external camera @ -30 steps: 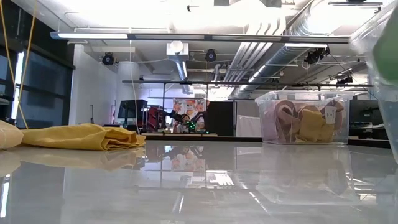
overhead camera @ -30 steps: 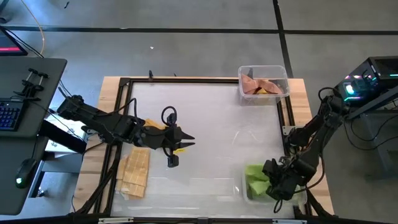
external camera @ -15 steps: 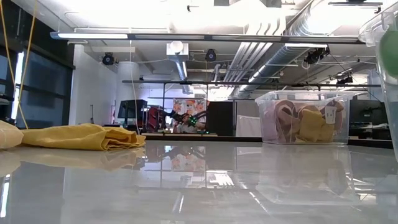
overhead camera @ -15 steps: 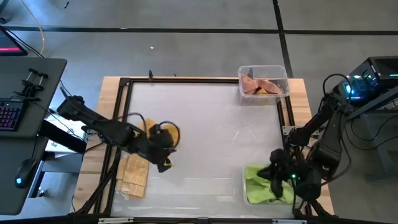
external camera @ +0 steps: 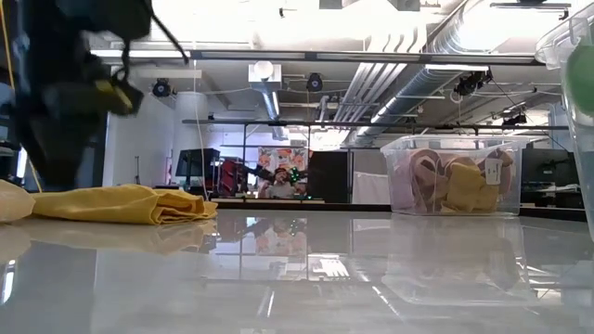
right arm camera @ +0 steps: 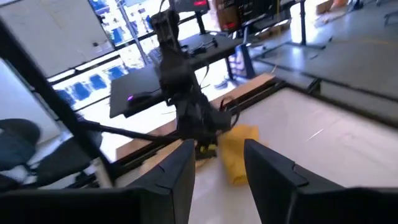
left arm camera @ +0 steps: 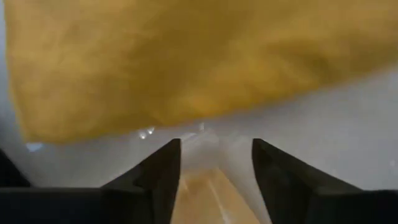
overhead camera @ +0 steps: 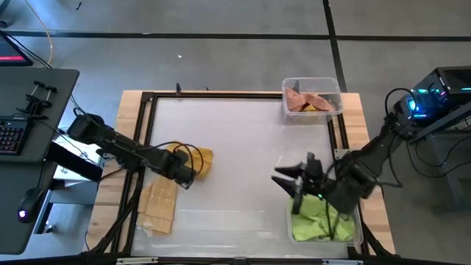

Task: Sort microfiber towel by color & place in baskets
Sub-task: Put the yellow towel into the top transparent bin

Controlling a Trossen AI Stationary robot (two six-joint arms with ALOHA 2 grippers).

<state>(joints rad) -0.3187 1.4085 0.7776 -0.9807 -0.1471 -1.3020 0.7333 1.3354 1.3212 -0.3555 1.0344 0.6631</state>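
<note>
A yellow towel [overhead camera: 197, 157] lies bunched on the table's left half, also in the low view [external camera: 121, 204] and the left wrist view [left arm camera: 186, 56]. My left gripper [overhead camera: 187, 177] [left arm camera: 214, 155] hovers open at its near edge, touching nothing. A paler yellow towel [overhead camera: 160, 206] lies flat near the left front. A green towel [overhead camera: 318, 222] fills the near right basket [overhead camera: 359, 230]. My right gripper [overhead camera: 288, 182] [right arm camera: 221, 168] is open and holds nothing, just left of that basket. The far basket [overhead camera: 286, 87] holds pink and orange towels [overhead camera: 312, 103].
A dark frame [overhead camera: 147, 99] borders the glossy table top. Bare table lies between the two arms. In the low view the left arm [external camera: 65, 83] stands dark above the yellow towel, and the near basket's wall [external camera: 580, 93] fills the right edge.
My right gripper has risen out of the near basket and swung toward the table's left, leaving the green towel in the basket. My left gripper has drawn back toward the left edge and turned, coming to the yellow towel, which has stayed where it was.
</note>
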